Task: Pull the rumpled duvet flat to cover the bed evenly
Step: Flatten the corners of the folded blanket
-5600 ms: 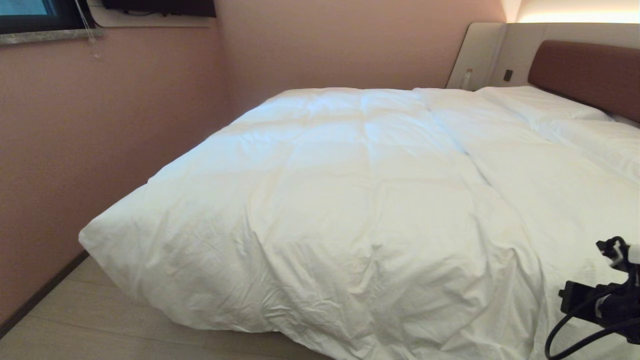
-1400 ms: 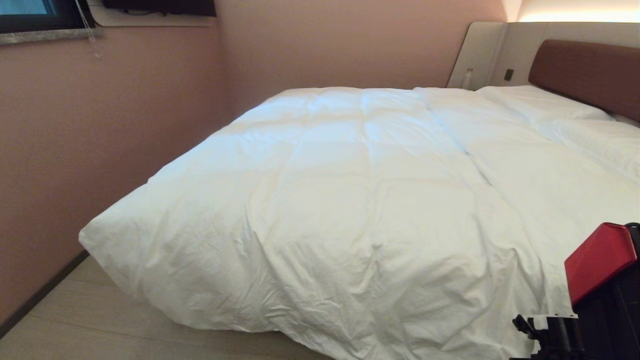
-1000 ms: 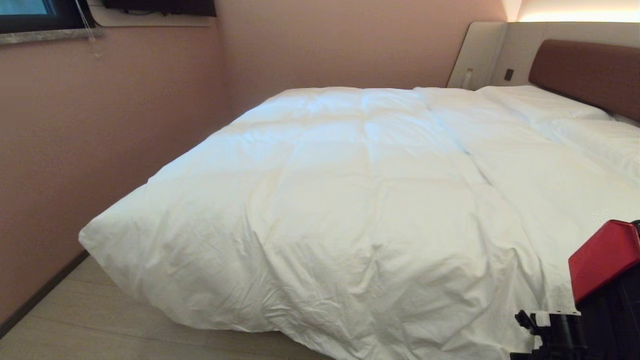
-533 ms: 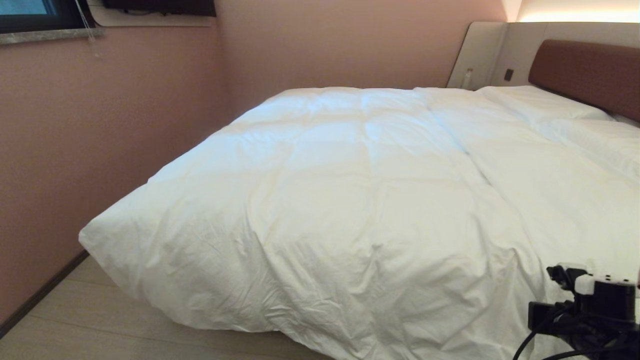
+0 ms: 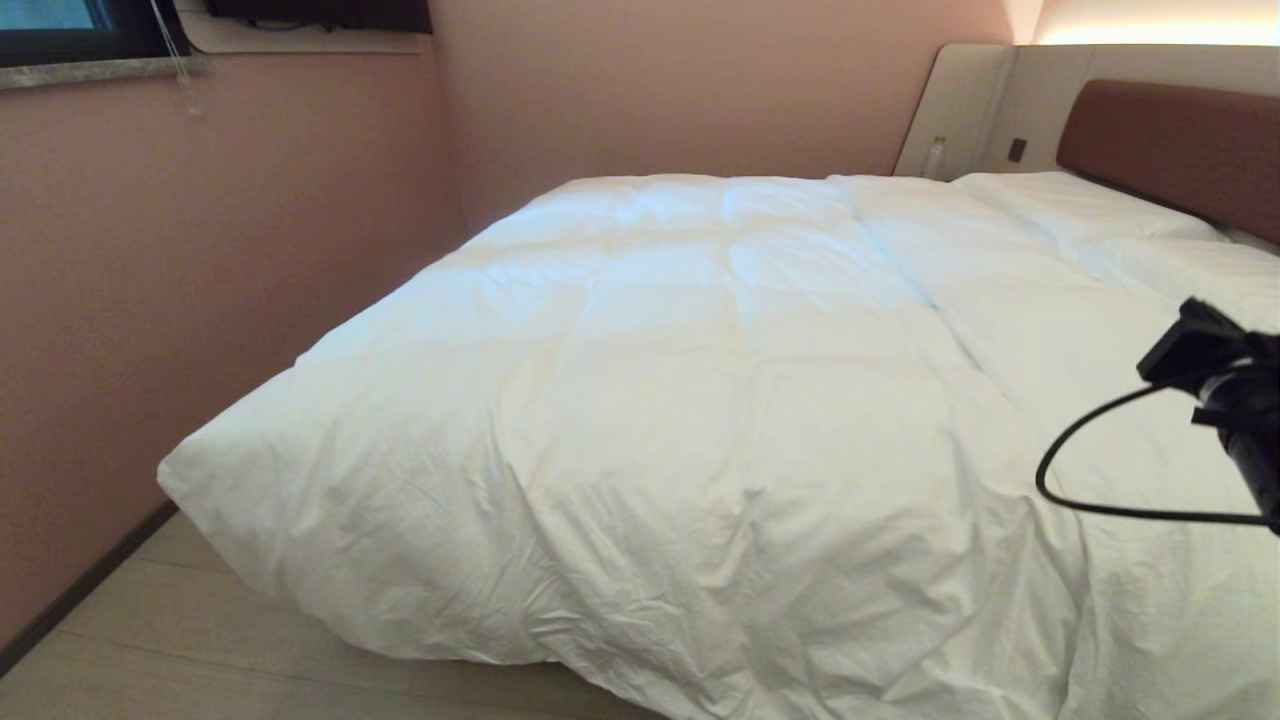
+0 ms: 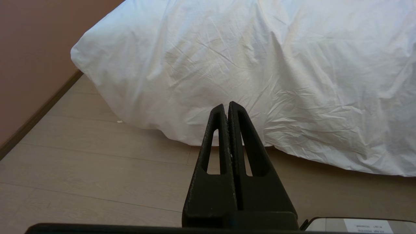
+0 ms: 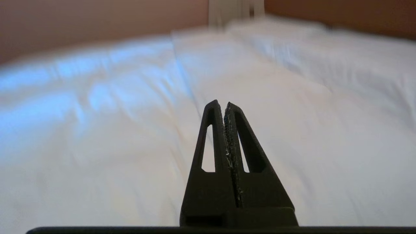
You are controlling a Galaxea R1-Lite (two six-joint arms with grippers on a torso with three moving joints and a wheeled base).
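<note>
While the left end effector (image 6: 228,107) hangs closed and empty low before the bed's foot, the duvet (image 5: 700,400) fills the frame's centre, spread over the bed (image 5: 1165,150); at right, the right end effector (image 7: 224,105), closed and empty, hovers above it, likely clearing the fabric.

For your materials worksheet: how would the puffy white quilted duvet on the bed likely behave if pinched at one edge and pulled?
The puffy white quilted duvet probably flops and bunches: its cover is creased and its edge droops. Its loft suggests it is light for its bulk.

pink walls (image 5: 200,250), pale wood floor (image 5: 150,650), corner window (image 5: 60,25)
</note>
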